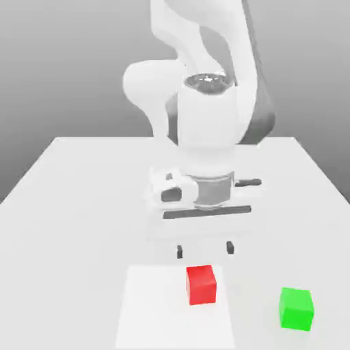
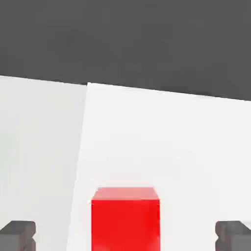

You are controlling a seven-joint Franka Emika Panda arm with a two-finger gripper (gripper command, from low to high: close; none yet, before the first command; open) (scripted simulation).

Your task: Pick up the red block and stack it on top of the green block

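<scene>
- I have my white two-finger gripper with small dark tips [image 1: 205, 249] hanging over the pale table [image 1: 75, 225], pointing down.
- Its fingers are spread wide, one dark fingertip [image 1: 180, 251] well apart from the other; the hand is released and I have nothing gripped in it.
- The small matte bright red cube [image 1: 202, 285] sits upright on the smooth, brighter white square patch [image 1: 160, 314] that lies on the table, toward that patch's edge on the exterior view's right.
- In the exterior view I see the red cube just below the level of my fingertips, near them.
- On the hand view, the red cube appears between the two dark grey fingertips, with white showing on both sides of it, so neither finger touches it.
- My small matte bright green cube [image 1: 296, 309] rests on the table off the white patch, well apart from the red one, toward the exterior view's right.
- Nothing is stacked: both cubes stand separately, and the green one's top is bare.
- The white jointed robot arm [image 1: 208, 116] reaches down from above, behind the cubes as the exterior view has it.
- Through the hand camera I also get a plain dark grey area [image 2: 125, 44] past a slanting edge of the white surfaces.
</scene>
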